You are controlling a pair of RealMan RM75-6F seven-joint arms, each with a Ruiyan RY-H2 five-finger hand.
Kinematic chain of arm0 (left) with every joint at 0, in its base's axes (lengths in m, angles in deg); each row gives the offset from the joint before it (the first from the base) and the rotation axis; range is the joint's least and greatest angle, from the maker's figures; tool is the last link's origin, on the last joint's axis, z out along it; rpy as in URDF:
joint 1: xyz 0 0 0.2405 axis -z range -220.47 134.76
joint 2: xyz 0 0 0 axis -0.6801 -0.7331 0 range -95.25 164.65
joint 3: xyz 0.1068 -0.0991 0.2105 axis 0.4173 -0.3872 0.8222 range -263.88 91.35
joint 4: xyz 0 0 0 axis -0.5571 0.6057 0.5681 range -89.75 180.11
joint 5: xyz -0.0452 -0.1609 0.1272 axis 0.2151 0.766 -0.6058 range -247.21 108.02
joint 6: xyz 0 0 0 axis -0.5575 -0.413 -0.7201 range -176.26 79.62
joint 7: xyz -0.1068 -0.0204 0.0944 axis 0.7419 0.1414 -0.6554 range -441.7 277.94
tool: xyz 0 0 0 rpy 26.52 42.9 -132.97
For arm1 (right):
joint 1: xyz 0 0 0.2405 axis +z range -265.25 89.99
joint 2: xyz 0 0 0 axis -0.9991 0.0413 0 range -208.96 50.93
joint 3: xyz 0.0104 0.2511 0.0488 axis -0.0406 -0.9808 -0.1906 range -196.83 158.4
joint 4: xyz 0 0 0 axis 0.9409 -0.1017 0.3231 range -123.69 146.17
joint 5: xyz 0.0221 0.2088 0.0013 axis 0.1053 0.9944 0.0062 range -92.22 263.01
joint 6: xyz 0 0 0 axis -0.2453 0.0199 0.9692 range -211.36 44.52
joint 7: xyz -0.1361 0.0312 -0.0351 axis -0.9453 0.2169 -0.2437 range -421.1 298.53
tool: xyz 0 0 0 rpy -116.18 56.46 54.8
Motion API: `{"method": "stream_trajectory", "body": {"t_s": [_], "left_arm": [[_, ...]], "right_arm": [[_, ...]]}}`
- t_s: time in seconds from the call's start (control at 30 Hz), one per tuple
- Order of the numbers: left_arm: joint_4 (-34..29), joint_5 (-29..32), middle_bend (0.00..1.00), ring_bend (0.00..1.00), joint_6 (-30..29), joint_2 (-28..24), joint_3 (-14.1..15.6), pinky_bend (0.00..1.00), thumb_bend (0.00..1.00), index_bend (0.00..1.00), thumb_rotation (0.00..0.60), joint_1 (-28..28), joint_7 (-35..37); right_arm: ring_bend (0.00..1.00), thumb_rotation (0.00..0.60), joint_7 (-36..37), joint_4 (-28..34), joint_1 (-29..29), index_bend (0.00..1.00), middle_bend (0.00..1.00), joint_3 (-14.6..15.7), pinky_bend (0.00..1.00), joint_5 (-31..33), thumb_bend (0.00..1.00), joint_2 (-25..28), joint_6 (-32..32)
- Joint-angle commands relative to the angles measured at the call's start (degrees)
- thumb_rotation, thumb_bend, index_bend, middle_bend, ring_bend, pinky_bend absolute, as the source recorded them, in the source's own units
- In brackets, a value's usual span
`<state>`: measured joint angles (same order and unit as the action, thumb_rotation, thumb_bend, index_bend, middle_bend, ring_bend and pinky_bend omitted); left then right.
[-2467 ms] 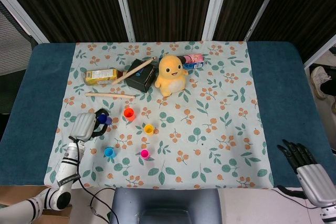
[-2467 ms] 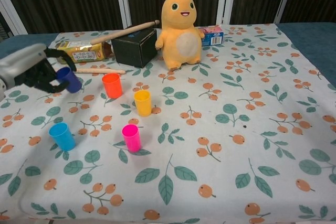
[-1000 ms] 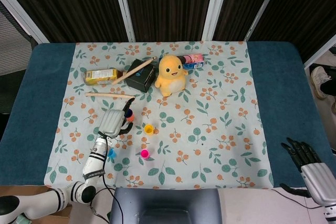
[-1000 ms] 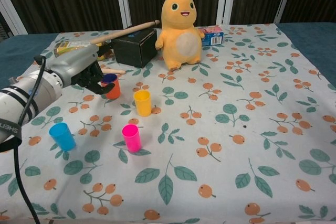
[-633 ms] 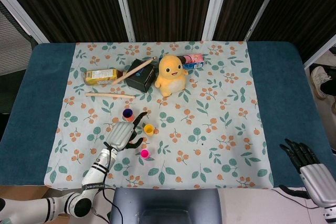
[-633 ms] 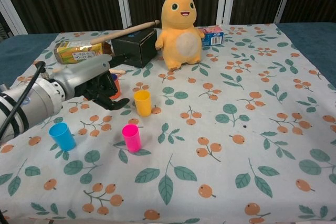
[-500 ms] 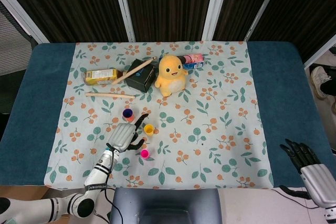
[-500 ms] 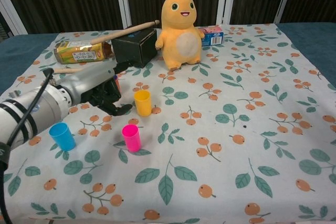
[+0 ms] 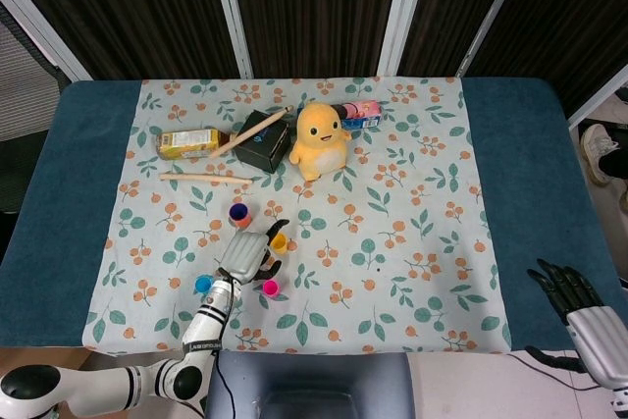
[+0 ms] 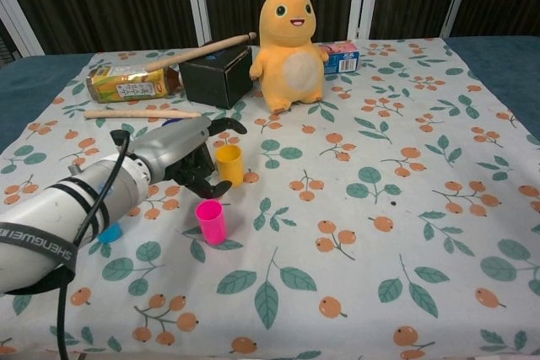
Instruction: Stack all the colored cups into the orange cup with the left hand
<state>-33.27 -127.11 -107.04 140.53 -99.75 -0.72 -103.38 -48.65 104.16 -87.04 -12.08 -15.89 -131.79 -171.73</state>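
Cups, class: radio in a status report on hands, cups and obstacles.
Left hand open, fingers spread beside yellow cup. Right hand open, idle at table edge. Purple cup already in orange cup; pink cup and blue cup loose. Nothing blocking.

A dark teal tabletop [image 9: 69, 174] is covered in the middle by a white cloth printed with leaves and orange berries [image 9: 412, 233]. Behind it, dark panels are divided by white frame bars [image 9: 404, 7]. Even light is cast throughout.
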Motion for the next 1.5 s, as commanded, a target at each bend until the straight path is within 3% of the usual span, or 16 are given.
{"method": "stream_trajectory", "body": {"t_s": [0.03, 0.67, 0.9, 1.1, 1.5], "left_arm": [[1.2, 1.0, 1.0, 1.0, 0.7, 0.4, -0.6, 1.0, 0.36, 0.27, 0.6, 0.4, 0.2], [1.8, -2.0, 1.0, 1.0, -1.0, -0.2, -2.0, 1.0, 0.36, 0.53, 0.6, -0.1, 5.3], [-1.8, -2.7, 1.0, 1.0, -3.4, -5.5, -5.7, 1.0, 0.36, 0.54, 0.6, -0.9, 7.7], [-0.7, 0.1, 1.0, 1.0, -2.8, -8.0, -7.7, 1.0, 0.36, 0.54, 0.6, -1.1, 8.4], [4.9, 1.5, 1.0, 1.0, -0.3, -6.1, -5.8, 1.0, 0.36, 0.55, 0.6, -0.5, 9.6]], "right_arm": [[0.0, 0.6, 0.2, -0.1, 0.0, 0.0, 0.0, 0.0, 0.0, -0.1, 0.12, 0.0, -0.1], [0.0, 0.6, -0.2, -0.1, 0.0, 0.0, 0.0, -0.1, 0.0, 0.1, 0.12, -0.1, 0.0], [0.0, 0.6, -0.3, -0.1, 0.0, 0.0, 0.0, 0.0, 0.0, 0.2, 0.12, -0.2, 0.2], [0.0, 0.6, -1.3, 0.1, -0.1, 0.0, 0.0, 0.0, 0.0, 0.3, 0.12, -0.4, 0.4], [0.0, 0.6, -1.5, 0.3, -0.1, 0.0, 0.0, -0.2, 0.0, 0.7, 0.12, -0.5, 0.6]]}}
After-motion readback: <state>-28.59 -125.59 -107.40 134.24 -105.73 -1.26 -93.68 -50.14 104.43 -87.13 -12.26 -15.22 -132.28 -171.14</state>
